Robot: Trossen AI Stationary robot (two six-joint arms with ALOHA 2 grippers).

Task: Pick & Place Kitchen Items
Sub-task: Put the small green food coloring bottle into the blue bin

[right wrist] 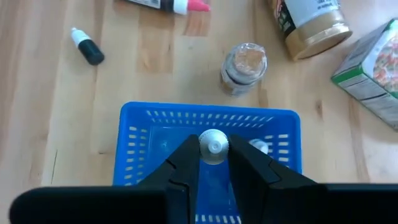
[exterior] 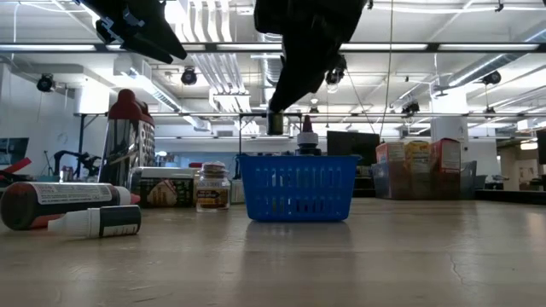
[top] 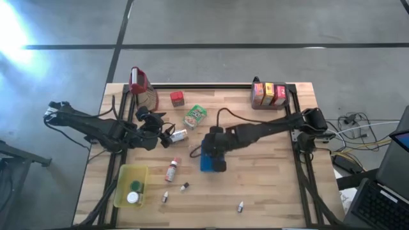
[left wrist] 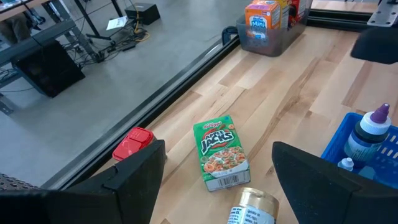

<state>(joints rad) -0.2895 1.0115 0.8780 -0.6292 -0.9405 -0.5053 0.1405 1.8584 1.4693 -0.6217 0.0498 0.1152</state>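
From above we see only the right gripper point(top: 213, 158) over the blue basket point(top: 206, 167); its wrist view shows it pinching a white-capped bottle point(right wrist: 213, 145), the left gripper point(top: 167, 134), at its 9 o'clock, gaping empty.

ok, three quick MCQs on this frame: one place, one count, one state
1. Where is the right hand?
A. over the blue basket
B. over the yellow bin
C. by the clear tub

2. How many cartons stand in the clear tub?
A. one
B. three
C. five

3. The right hand is:
A. wide open, empty
B. shut on a white-capped bottle
C. gripping the cereal box

Key: 1 A, right wrist view looks down into the basket. 2 B, high view shows three. 3 B, fingers pinch the white cap.
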